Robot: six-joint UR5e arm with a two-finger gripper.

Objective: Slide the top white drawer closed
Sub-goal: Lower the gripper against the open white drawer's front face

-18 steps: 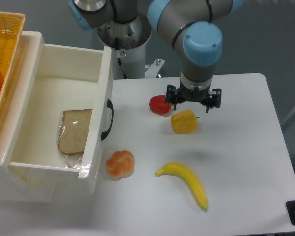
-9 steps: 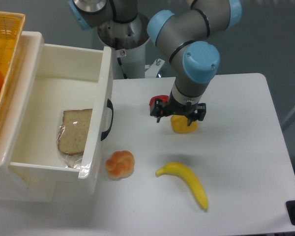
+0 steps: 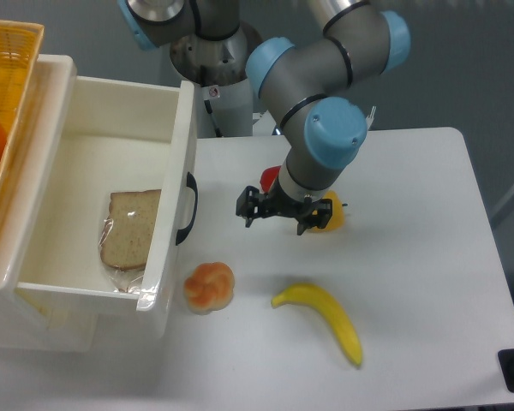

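The top white drawer (image 3: 174, 163) stands pulled far out at the left, and its black curved handle (image 3: 188, 208) faces the table. A bagged slice of bread (image 3: 130, 227) lies inside it. My gripper (image 3: 277, 214) hangs over the table to the right of the handle, roughly a hand's width from it and touching nothing. Its jaws look spread apart and empty, though the wrist partly covers them from above.
A red pepper (image 3: 268, 177) and a yellow pepper (image 3: 332, 212) peek out from behind my wrist. An orange bun (image 3: 210, 286) sits close to the drawer front, a banana (image 3: 325, 317) lies right of it. The orange wicker basket (image 3: 4, 103) rests on the cabinet's top left.
My gripper has swung down and to the left, from above the yellow pepper toward the drawer handle. The drawer and the food have not moved.
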